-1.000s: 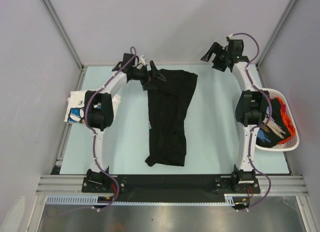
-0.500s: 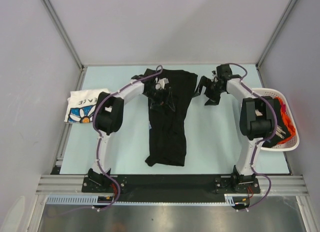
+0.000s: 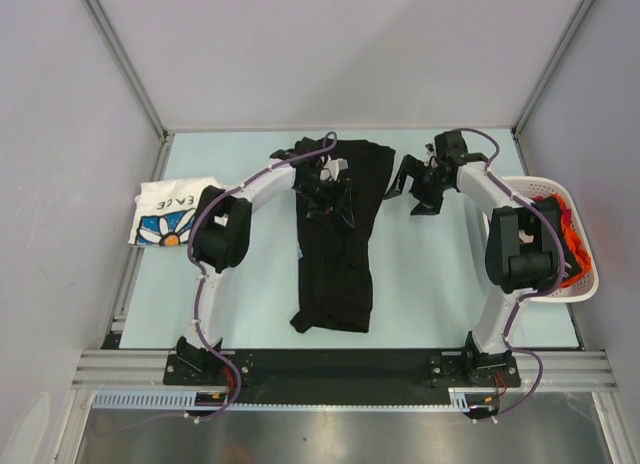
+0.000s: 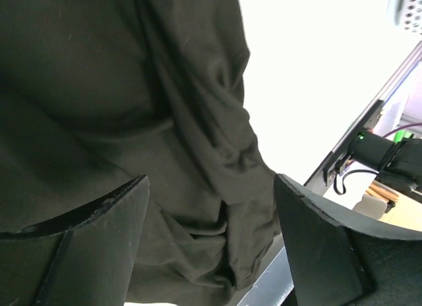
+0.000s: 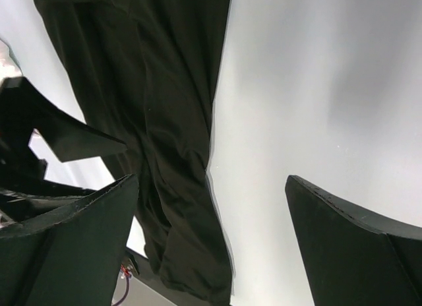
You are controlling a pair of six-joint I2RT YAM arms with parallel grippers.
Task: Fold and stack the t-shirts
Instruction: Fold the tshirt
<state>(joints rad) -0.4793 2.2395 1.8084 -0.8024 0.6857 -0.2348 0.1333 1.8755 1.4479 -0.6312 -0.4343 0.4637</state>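
A large black t-shirt (image 3: pixel 335 274) lies in a long lengthwise strip down the middle of the table. My left gripper (image 3: pixel 332 202) is low over its upper part, fingers spread. In the left wrist view, wrinkled black cloth (image 4: pixel 99 88) fills the space under and between the open left gripper (image 4: pixel 211 181). My right gripper (image 3: pixel 408 192) is open just right of the shirt's upper edge. The right wrist view has the open right gripper (image 5: pixel 212 179) straddling the shirt's right edge (image 5: pixel 165 88) and bare table. A white t-shirt with a flower print (image 3: pixel 168 212) lies folded at the far left.
A white slotted basket (image 3: pixel 590 284) at the right edge holds orange and dark clothes (image 3: pixel 572 246), partly behind the right arm. Metal frame rails run along the table's sides and near edge (image 3: pixel 330 366).
Both arms have drawn back from near the table's far edge. The left gripper now hovers on the black shirt's upper part with slightly narrower jaws, and the right gripper has come down beside the shirt's right edge.
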